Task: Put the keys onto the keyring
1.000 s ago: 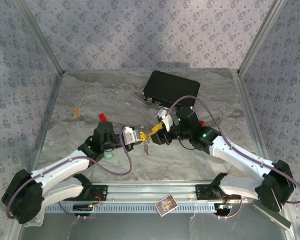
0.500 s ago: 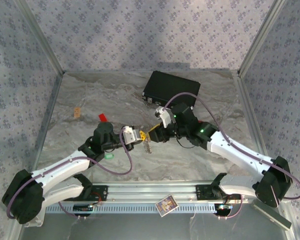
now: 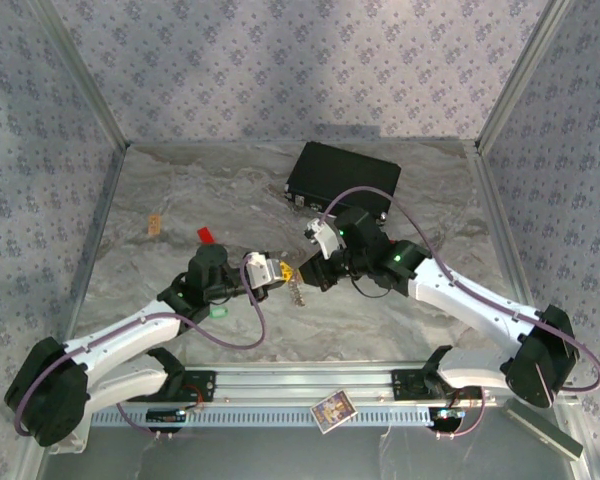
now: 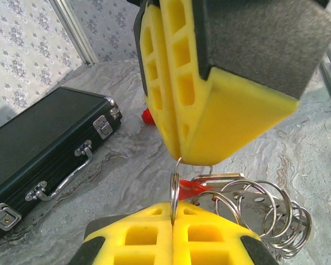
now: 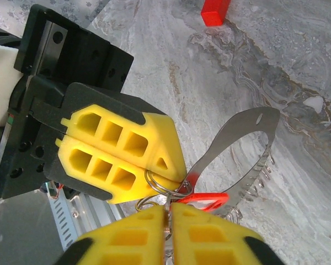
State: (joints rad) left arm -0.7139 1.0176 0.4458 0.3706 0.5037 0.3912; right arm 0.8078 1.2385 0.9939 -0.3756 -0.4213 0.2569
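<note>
my left pincer (image 3: 283, 272) and right pincer (image 3: 308, 270) meet tip to tip above the middle of the table (image 3: 180, 190), left of centre. both are closed, each pinching the same small split ring (image 4: 175, 187). in the left wrist view the ring stands edge-on: its lower part is clamped between my left fingers (image 4: 143, 234) and its top runs up into the seam of my right fingers (image 4: 171, 83), which come down from above. in the right wrist view my right fingers (image 5: 209, 237) are pressed together at the bottom, and the tips of the two pincers nearly touch around the ring.

the keyring (image 5: 237, 138) hangs from that ring, just beside the tips. it is a curved silvery band with a row of little rings dangling along its lower edge. in the top view it shows as a small grey dangle just below the gap between the pincers, and i cannot tell whether its bottom touches the table. the red key (image 5: 209, 200) sits right at the pinched ring, its red head lying flat against the band. whether it is threaded on is hidden by my fingertips.

a small green piece (image 3: 218, 312) lies on the table just beside my left arm, too small to make out. a black case (image 3: 342, 180) lies closed at the back of the table, and a red tab (image 3: 206, 236) lies left of the pincers, well apart from the case.
</note>
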